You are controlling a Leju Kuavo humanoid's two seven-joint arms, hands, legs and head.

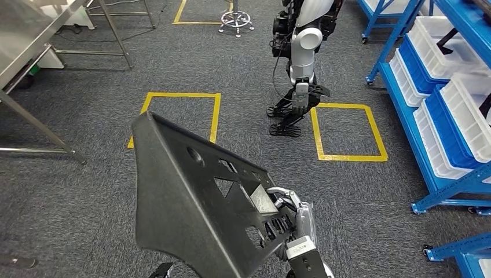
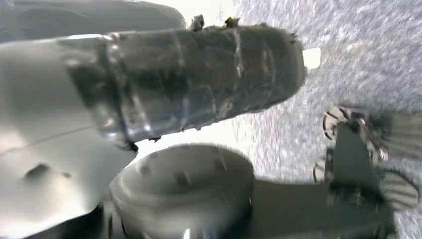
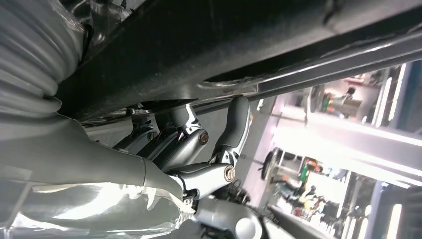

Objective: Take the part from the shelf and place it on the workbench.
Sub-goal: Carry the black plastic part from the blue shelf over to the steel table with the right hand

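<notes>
Head view: right hand (image 1: 295,223) grips large black part (image 1: 191,208) at lower centre of frame, above carpet. Blue shelf (image 1: 440,87) at right edge. Pickup done; carrying to workbench remains. Left hand state unclear.

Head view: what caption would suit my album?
Right hand carries a black perforated panel over grey carpet, beside blue shelves.

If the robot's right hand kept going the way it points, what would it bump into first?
Nothing soon, probably: the right hand, holding the black part, points across open grey carpet toward the yellow floor square. Depth is unclear.
</notes>
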